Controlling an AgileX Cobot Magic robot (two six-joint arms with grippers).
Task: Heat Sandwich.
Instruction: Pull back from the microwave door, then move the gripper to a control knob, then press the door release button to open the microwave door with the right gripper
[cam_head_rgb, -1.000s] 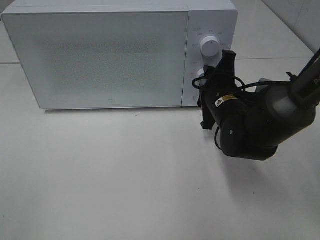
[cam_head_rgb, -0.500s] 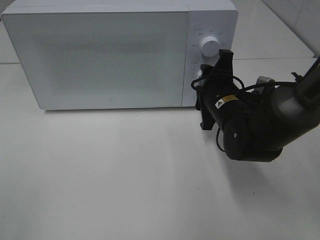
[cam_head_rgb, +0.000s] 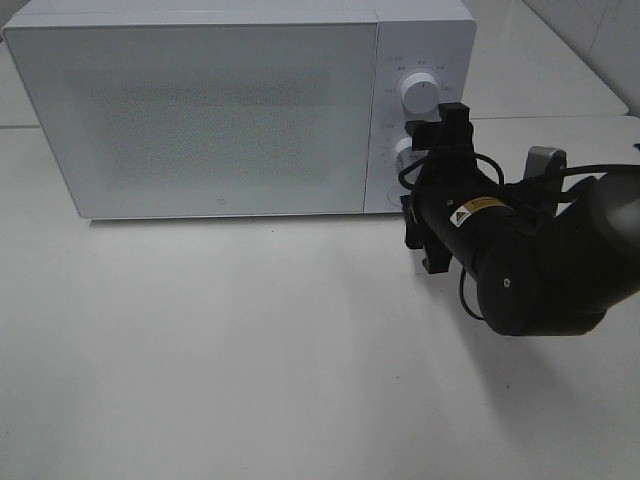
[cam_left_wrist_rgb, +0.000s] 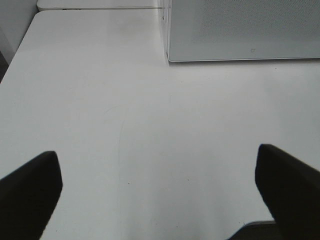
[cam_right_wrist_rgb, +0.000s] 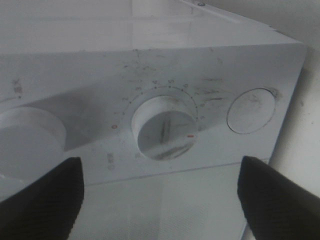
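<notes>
the right fingers (cam_right_wrist_rgb: 45, 195) stand wide apart with nothing between them, one to each side of the lower dial (cam_right_wrist_rgb: 165, 129). the dial sits just beyond their tips and is not touched. lined up square on it like this, they look placed either to pinch and turn it or to come off it; i cannot tell which. outward to one side of the fingers is the upper dial (cam_right_wrist_rgb: 27, 140), and to the other a round button (cam_right_wrist_rgb: 251, 111), all on the panel of the white microwave (cam_head_rgb: 425, 40). its door (cam_head_rgb: 200, 120) is shut and frosted, so the sandwich is not visible in any view. my guess is that it is inside, since the table (cam_head_rgb: 250, 350) in front shows no plate.

the left fingers (cam_left_wrist_rgb: 290, 185) are also spread wide and hold nothing. they hang above the table with the door's lower corner well ahead of them, parked out of the way, as i judge.

only the right wrist view shows the dial's tick marks and the gap between fingers and dial; in the high view the arm covers most of that dial. the high view alone shows the whole closed door. the left fingers appear only in their own wrist view.
</notes>
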